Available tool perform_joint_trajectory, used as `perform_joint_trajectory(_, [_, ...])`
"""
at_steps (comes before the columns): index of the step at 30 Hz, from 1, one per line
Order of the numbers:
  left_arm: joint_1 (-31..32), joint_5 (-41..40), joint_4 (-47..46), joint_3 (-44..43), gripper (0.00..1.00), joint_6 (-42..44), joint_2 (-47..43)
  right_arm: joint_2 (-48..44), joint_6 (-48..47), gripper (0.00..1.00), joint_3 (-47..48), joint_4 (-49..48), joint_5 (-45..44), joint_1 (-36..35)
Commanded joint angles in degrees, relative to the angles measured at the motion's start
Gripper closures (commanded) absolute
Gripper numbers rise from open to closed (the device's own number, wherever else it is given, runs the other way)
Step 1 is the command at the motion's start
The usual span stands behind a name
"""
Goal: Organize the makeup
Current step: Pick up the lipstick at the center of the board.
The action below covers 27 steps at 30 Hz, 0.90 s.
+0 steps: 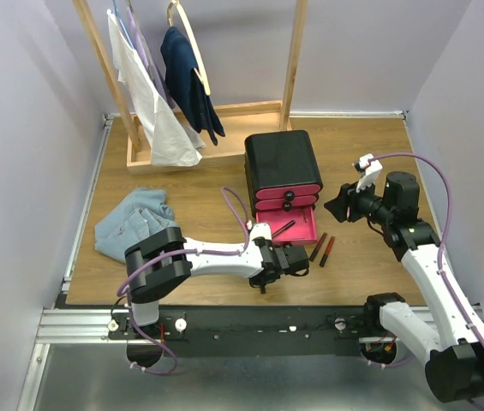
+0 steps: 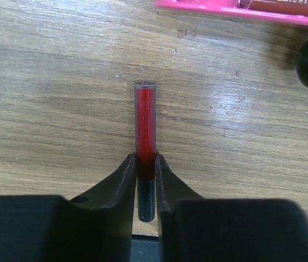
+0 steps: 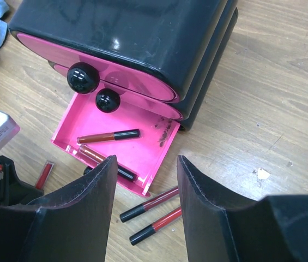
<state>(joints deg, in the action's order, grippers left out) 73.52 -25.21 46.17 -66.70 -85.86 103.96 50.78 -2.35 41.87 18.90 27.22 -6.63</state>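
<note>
A slim red lip tube (image 2: 145, 117) with a black cap lies on the wood table, and my left gripper (image 2: 145, 161) is shut on it with both fingers pressed to its sides. The same tube (image 3: 43, 174) shows just in front of the open pink bottom drawer (image 3: 143, 142). Two lip tubes (image 3: 107, 136) lie inside that drawer. Two more lip tubes (image 3: 149, 203) lie side by side on the table to the drawer's right (image 1: 322, 248). My right gripper (image 3: 145, 164) hangs open and empty above them. In the top view, the left gripper (image 1: 280, 261) sits low before the drawer (image 1: 306, 224) and the right gripper (image 1: 340, 204) is to its right.
The black box (image 1: 282, 158) with pink drawers stands mid-table, its two upper drawers shut. A light blue cloth (image 1: 134, 223) lies crumpled at the left. A wooden clothes rack (image 1: 190, 86) with hanging garments stands at the back left. Walls close in on three sides.
</note>
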Motion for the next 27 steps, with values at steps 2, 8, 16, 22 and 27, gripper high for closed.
perform_joint_trajectory(2, [0.2,-2.6,1.6,-1.8,0.90,5.1,1.4,-1.6,0.9,0.44,-1.3,-1.0,0.1,0.5])
perform_joint_trajectory(8, [0.9,-3.4,-2.1,-1.8,1.00,19.7,-2.2,-1.7,0.7,0.44,-1.3,-0.5,1.1,0.5])
perform_joint_trajectory(16, [1.6,-2.5,-11.1,-0.7,1.00,40.5,-7.6,-1.9,-1.8,0.44,-0.5,2.0,1.3,0.6])
perform_joint_trajectory(22, [1.5,-2.5,-14.2,-5.2,1.00,58.0,-7.3,-1.4,-1.7,0.44,0.0,2.8,1.8,0.6])
perform_joint_trajectory(27, [0.1,-1.9,-15.3,-8.2,1.00,69.3,-5.4,-0.3,-0.5,0.44,-0.1,2.5,1.8,0.7])
